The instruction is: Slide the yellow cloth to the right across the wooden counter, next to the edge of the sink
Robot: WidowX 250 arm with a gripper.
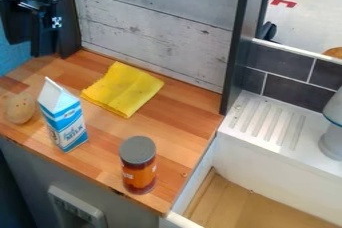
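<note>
The black gripper [44, 32] hangs at the upper left, above the back left of the wooden counter. Nearest below it lie a folded yellow cloth [123, 89], to its right, and a brown potato-like object [19, 108] at the counter's left. A blue and white milk carton [63, 117] stands upright beside that object. Toward the front right corner, a jar [139, 167] with a grey lid and an orange label stands upright. Cloth, carton and jar lie apart from one another.
A grey plank wall [153, 27] backs the wooden counter [184, 122]. A dark post [238, 47] rises at its right. Beyond are a white ribbed ledge [304, 134], a white and grey object [332, 139] and a wood-floored basin [247, 207].
</note>
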